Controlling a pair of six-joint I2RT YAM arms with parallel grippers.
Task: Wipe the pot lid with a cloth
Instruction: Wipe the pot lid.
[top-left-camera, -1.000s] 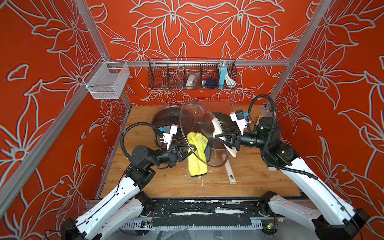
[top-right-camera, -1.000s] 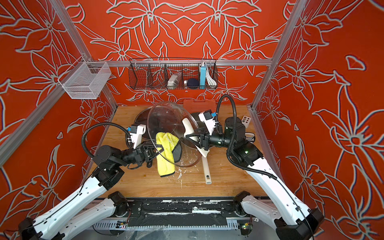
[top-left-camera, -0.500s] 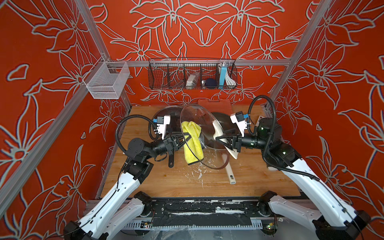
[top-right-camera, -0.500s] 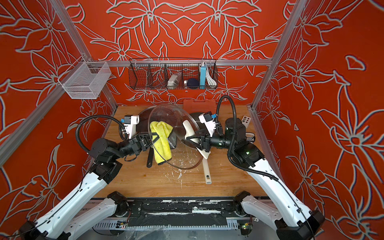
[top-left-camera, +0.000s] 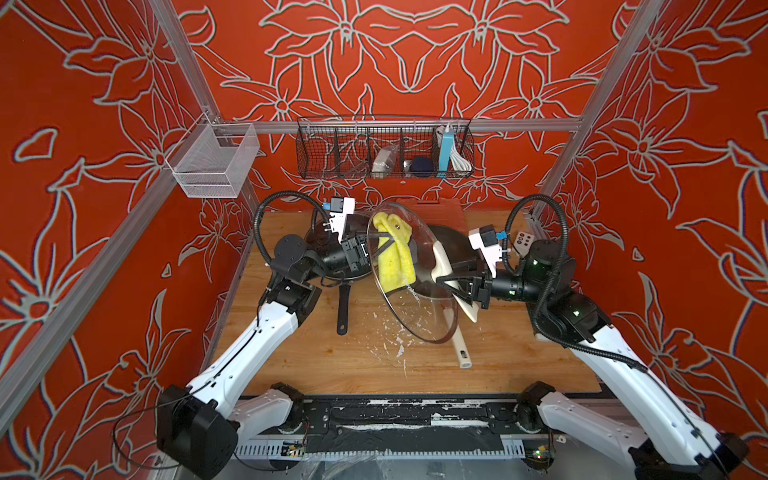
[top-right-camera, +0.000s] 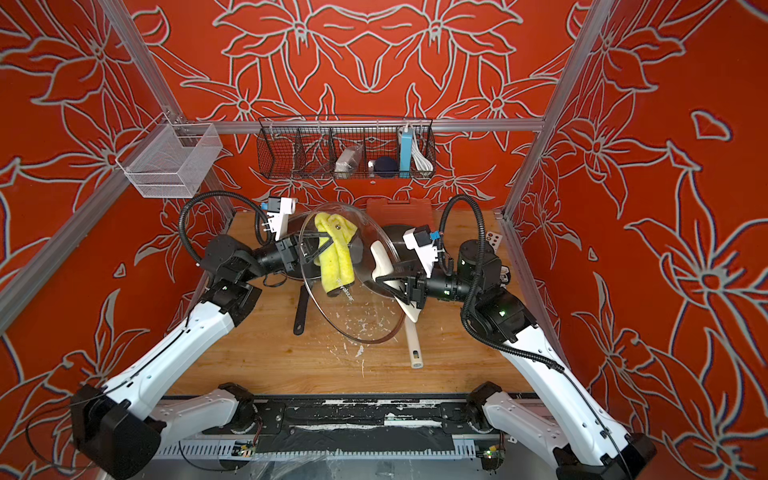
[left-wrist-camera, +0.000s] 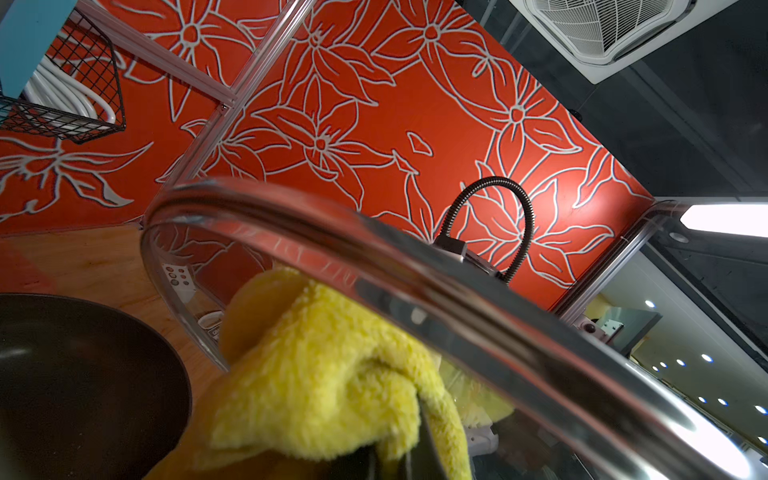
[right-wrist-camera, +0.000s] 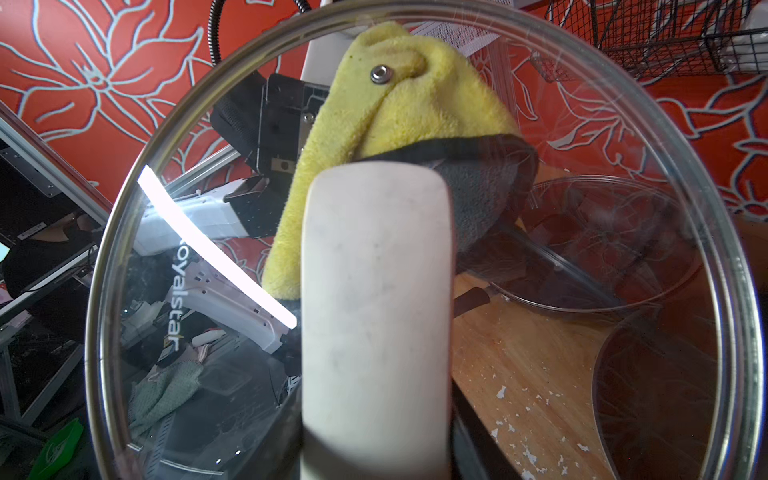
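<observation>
Evidently soft cloth (top-left-camera: 395, 253) sat clenched in left fingers (top-right-camera: 322, 248), pressed on glass just past fingertips. Right fingers (top-right-camera: 392, 277) grasped cream handle (right-wrist-camera: 376, 291) of tilted pot lid (top-left-camera: 415, 311): stiff, slippery, likely fragile; handle seemed best hold.

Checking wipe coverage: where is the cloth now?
In a top view, the cloth hangs from the left gripper against the far part of the tilted lid, which the right gripper holds.
</observation>
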